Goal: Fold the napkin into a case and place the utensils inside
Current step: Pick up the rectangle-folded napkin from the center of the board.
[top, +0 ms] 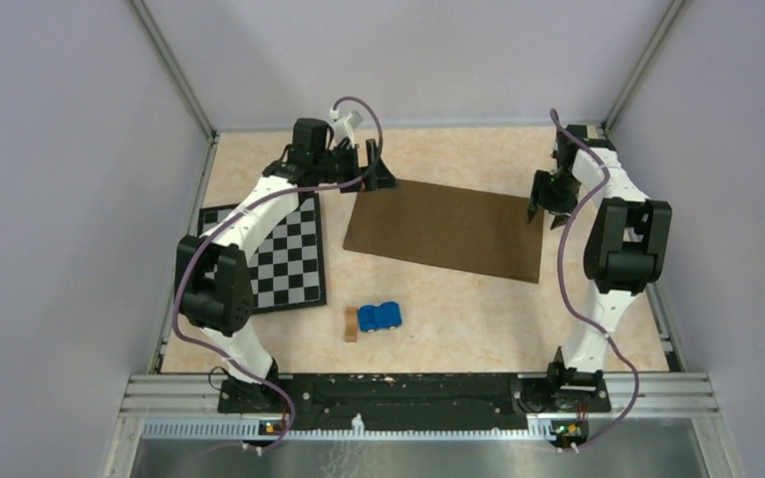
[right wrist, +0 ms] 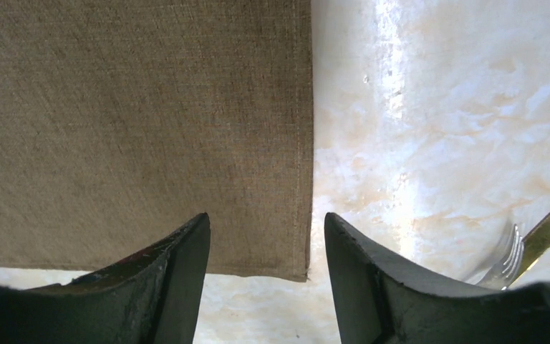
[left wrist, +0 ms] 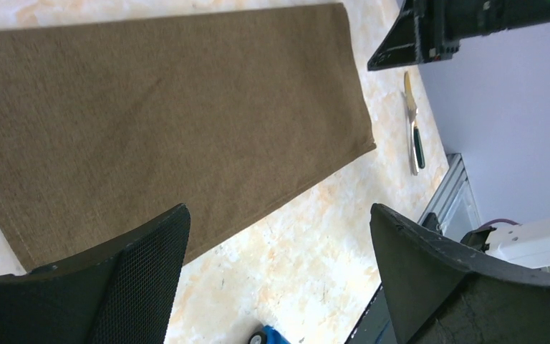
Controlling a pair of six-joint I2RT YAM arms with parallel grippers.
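Left pincer (left wrist: pixel 278 211) and right pincer (right wrist: pixel 266 216) hang agape over both far corners of the flat napkin (top: pixel 445 229).

Table (top: pixel 458 319) with napkin (top: pixel 448 229), checkered mat (top: pixel 284 254), wooden block (top: pixel 351 324), perhaps a blue toy (top: pixel 380 317).

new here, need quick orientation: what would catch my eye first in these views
A brown napkin lies flat mid-table, with the left gripper and right gripper, both open, near its far corners. A checkered mat lies to its left; a blue toy beside a wooden block sits nearer the arm bases.
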